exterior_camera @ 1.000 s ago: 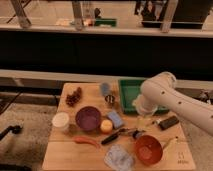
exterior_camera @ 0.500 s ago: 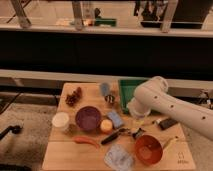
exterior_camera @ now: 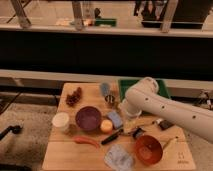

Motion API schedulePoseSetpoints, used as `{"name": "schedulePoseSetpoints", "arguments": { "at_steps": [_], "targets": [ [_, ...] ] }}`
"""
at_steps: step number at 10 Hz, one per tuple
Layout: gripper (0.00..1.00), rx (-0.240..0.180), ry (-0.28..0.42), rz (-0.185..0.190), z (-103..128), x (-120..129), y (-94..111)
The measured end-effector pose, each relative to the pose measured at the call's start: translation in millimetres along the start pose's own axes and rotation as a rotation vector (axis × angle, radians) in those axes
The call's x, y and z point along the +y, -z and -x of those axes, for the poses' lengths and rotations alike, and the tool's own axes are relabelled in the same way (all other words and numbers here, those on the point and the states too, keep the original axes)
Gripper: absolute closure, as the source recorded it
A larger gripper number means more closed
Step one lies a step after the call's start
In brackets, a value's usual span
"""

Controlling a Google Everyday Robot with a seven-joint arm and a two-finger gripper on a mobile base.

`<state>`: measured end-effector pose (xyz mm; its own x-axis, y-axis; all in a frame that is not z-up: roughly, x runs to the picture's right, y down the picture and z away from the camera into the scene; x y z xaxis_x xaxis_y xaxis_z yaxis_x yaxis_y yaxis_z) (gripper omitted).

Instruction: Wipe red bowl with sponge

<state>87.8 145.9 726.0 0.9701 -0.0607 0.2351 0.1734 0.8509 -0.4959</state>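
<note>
Now the arm has swung in from the right side of the desk; a second ago its pale elbow hung only a little further right, and it sits slightly nearer the middle, in front of the green tray. The gripper points down below that elbow, just beside the sponge, on its right. The fingers are spread wide and hold nothing, as far as I can see.

The sponge, a small light-blue block, lies flat on the desk between the purple bowl and the gripper, with an orange fruit touching or nearly touching its near-left corner. The red bowl stands upright near the front right of the desk, close to the pale cloth and well apart from the sponge. A black-handled tool lies between the two.

To my eye the shift means the arm is lining up for the pickup and nothing of the wiping has begun. The fingers need to drop around the sponge without nudging the fruit or the purple bowl, and only then carry it across to the red bowl.
</note>
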Motion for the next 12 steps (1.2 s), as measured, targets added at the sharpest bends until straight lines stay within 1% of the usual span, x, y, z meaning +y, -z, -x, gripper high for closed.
{"name": "schedulePoseSetpoints", "arguments": {
  "at_steps": [1, 4, 6, 9, 11, 12],
  "targets": [
    [0.2, -0.006, 0.01, 0.002, 6.8, -1.2, -4.1],
    [0.2, -0.016, 0.019, 0.004, 11.0, -5.5, -19.4],
    [0.2, -0.025, 0.019, 0.006, 13.4, -17.0, -31.6],
    [0.2, -0.04, 0.015, 0.007, 9.5, -30.1, -43.8],
    [0.2, -0.044, 0.012, 0.011, 7.7, -34.2, -51.3],
    [0.2, -0.044, 0.012, 0.013, 6.2, -35.9, -58.6]
  ]
}}
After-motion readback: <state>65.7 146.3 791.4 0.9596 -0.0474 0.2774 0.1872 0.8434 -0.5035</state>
